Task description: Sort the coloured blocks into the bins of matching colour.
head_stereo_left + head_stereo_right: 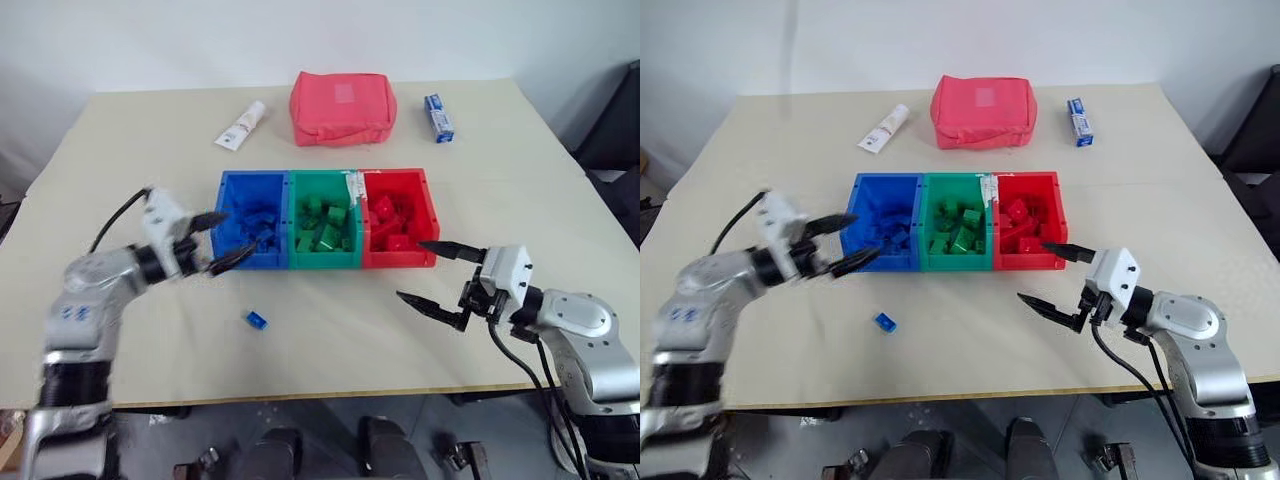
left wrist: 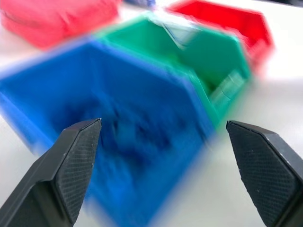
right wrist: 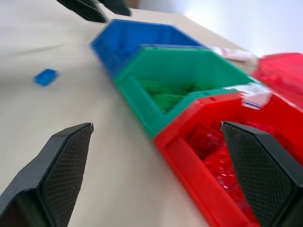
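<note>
One blue block (image 1: 255,319) lies loose on the worktop (image 1: 330,340) in front of the blue bin (image 1: 232,190). Left pincer (image 1: 216,240) is apart and empty beside that bin; green bin (image 1: 322,262) and red bin (image 1: 425,205) follow. Right pincer (image 1: 429,272) is apart and empty.

Blue bin (image 1: 232,190), green bin (image 1: 297,190), red bin (image 1: 425,195), pink-red pouch (image 1: 342,107).

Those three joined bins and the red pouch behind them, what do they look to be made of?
The bins look like hard moulded plastic: stiff straight walls, a slight sheen, even blue, green and red colour. The red pouch seems to be soft fabric: rounded, puffed corners, matt surface and a seam line round its edge. Whether it is padded cannot be told.
</note>
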`<state>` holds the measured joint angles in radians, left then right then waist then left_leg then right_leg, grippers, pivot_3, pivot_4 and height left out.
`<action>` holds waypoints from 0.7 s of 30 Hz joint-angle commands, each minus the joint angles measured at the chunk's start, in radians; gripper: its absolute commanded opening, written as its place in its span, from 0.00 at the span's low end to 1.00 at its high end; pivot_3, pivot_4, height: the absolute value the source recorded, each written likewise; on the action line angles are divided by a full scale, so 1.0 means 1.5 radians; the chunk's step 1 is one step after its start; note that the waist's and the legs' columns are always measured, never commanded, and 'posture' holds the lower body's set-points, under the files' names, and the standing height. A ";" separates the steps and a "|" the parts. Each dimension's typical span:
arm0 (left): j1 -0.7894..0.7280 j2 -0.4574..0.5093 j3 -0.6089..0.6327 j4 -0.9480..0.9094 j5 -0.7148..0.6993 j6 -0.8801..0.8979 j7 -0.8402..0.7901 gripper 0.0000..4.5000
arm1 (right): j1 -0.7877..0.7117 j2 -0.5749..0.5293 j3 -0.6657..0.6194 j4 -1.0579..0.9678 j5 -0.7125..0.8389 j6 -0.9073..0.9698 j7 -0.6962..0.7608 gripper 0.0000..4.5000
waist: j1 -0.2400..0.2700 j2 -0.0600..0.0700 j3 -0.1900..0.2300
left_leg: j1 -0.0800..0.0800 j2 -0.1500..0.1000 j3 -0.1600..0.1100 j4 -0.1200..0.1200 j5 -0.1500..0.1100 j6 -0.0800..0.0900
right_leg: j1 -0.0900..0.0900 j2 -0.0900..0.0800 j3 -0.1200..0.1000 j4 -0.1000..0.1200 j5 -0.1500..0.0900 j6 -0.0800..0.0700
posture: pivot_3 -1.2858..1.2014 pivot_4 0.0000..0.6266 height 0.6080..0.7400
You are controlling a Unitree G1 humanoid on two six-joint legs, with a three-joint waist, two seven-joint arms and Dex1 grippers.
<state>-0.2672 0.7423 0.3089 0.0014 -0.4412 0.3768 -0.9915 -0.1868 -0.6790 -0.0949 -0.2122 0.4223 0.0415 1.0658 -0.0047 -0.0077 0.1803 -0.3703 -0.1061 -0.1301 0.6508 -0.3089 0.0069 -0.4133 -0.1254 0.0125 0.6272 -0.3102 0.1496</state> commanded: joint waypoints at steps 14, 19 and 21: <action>0.132 0.063 -0.044 -0.034 0.023 -0.197 -0.125 1.00 | -0.006 -0.035 0.039 0.030 -0.010 -0.043 0.109 1.00 | 0.019 0.000 0.000 | 0.000 -0.001 -0.001 0.000 0.000 0.001 | 0.001 -0.003 -0.001 -0.001 0.000 0.000 | 0.52 0.24 1.00; 0.075 0.044 -0.149 -0.054 0.055 -0.209 -0.148 1.00 | 0.009 -0.064 0.055 0.009 -0.001 -0.006 0.140 1.00 | 0.018 0.000 0.000 | 0.000 -0.002 -0.001 0.000 0.000 0.001 | 0.002 -0.003 -0.001 -0.001 0.000 0.000 | 0.52 0.24 1.00; 0.055 0.037 -0.183 -0.035 0.082 -0.232 -0.153 1.00 | 0.010 -0.065 0.062 0.004 -0.004 -0.006 0.141 1.00 | 0.010 0.000 0.000 | 0.000 -0.001 0.000 0.000 0.000 0.001 | 0.001 -0.002 -0.001 -0.001 0.000 0.000 | 0.52 0.24 1.00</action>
<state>-0.1677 0.7990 0.0645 -0.0620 -0.3512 0.0642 -1.2069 -0.1676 -0.7682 -0.0033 -0.1619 0.4001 0.0307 1.2689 0.0097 -0.0072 0.1800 -0.3701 -0.1065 -0.1299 0.6501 -0.3097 0.0077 -0.4124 -0.1289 0.0116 0.6268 -0.3100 0.1497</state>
